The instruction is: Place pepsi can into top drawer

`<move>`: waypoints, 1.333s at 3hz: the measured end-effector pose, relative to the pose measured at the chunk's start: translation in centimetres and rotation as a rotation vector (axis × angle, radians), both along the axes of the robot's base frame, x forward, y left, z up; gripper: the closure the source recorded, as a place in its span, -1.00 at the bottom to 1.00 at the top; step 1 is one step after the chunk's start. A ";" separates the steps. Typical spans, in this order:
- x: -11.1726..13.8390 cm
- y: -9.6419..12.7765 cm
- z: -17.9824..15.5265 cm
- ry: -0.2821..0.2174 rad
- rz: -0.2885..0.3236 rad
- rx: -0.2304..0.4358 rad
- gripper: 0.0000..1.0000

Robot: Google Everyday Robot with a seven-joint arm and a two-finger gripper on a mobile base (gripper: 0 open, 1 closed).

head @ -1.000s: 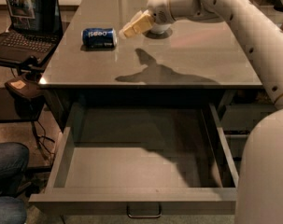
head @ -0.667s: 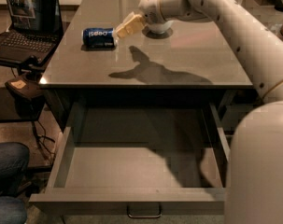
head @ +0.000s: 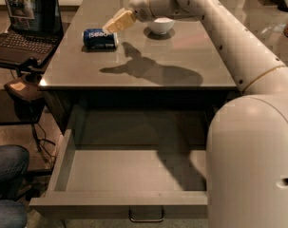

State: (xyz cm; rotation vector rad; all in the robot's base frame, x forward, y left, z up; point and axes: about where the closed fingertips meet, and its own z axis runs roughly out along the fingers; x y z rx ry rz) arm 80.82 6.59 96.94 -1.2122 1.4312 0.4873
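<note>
Top drawer [head: 86,206] already open; pepsi can [head: 100,38] lying on its side on the worktop [head: 181,65], not grasped; gripper [head: 116,23] just beside it (jaws' opening: can't tell); pickup and drop-in remain

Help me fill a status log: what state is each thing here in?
drawer: pulled open.
can: on its side on the counter, not in the drawer.
bowl: upright on the counter.
laptop: lid open, screen lit.
gripper: over the counter, tip beside the can's right end.
</note>
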 end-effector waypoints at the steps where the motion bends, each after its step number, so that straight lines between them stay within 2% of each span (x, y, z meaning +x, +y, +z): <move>1: 0.0 0.9 -1.6 0.030 0.024 -0.005 -1.00; 2: 0.3 4.0 -4.2 0.082 0.093 0.003 -1.00; 4: 0.8 4.0 -5.1 0.101 0.079 0.000 -1.00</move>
